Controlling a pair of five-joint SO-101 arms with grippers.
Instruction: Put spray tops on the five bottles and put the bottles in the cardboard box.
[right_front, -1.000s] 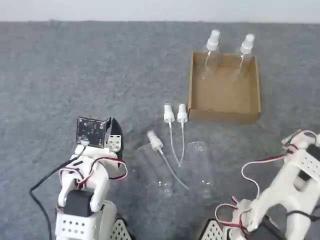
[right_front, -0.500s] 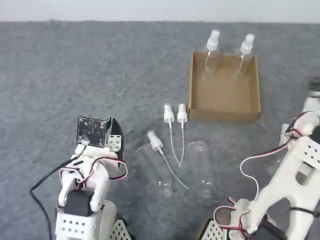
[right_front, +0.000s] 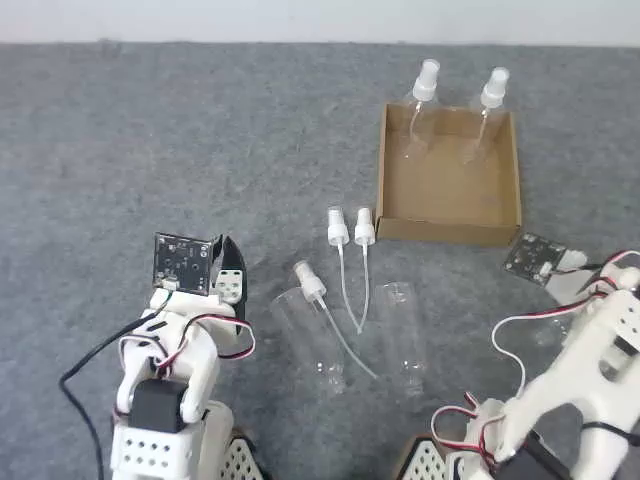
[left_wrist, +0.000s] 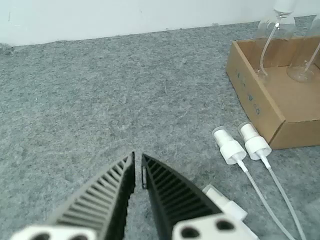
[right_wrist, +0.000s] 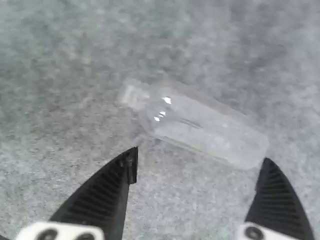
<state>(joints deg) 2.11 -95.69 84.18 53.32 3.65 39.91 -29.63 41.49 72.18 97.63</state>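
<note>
Two capped bottles (right_front: 426, 82) stood in the box (right_front: 450, 230). Three tops (right_front: 338, 228) and three bare bottles (right_front: 310, 335) lay loose on the table (right_front: 150, 130) (so most work remained, I judged). The right gripper (right_wrist: 199, 160) hung spread wide over the rightmost bottle (right_wrist: 195, 122). The left gripper (left_wrist: 138, 172) sat near left, fingers pressed together, empty.

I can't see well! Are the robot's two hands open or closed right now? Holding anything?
Left gripper: shut, empty.
Right gripper: open, empty, pointed at a lying bottle.
</note>
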